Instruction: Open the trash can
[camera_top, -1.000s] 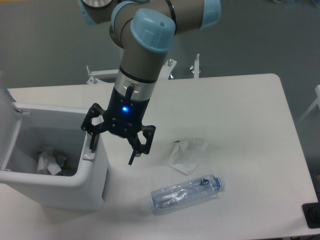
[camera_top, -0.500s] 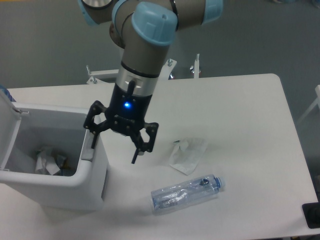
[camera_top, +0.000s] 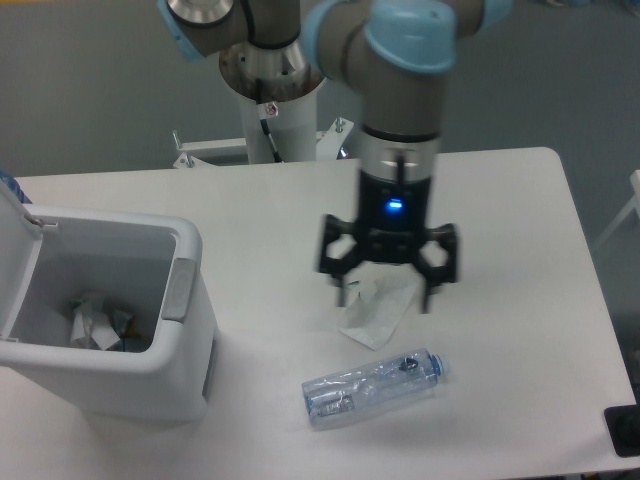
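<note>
Trash can (camera_top: 110, 330): sitting at left end of table (camera_top: 500, 200), lid standing up at far left, crumpled paper showing inside. We are judging opening step done. Tool (camera_top: 388, 292): hovering with fingers spread, gripping nothing, above crumpled wrapper (camera_top: 375, 310), well apart from can. Clear bottle (camera_top: 372, 388) lying nearer front edge. Next move, we are reckoning: nothing beyond keeping clear of lid.

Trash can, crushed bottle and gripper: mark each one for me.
trash can (camera_top: 185, 345), fixed camera, on its white front wall.
crushed plastic bottle (camera_top: 372, 387), fixed camera, mid-body.
gripper (camera_top: 385, 296), fixed camera, midway between its open fingertips.
</note>
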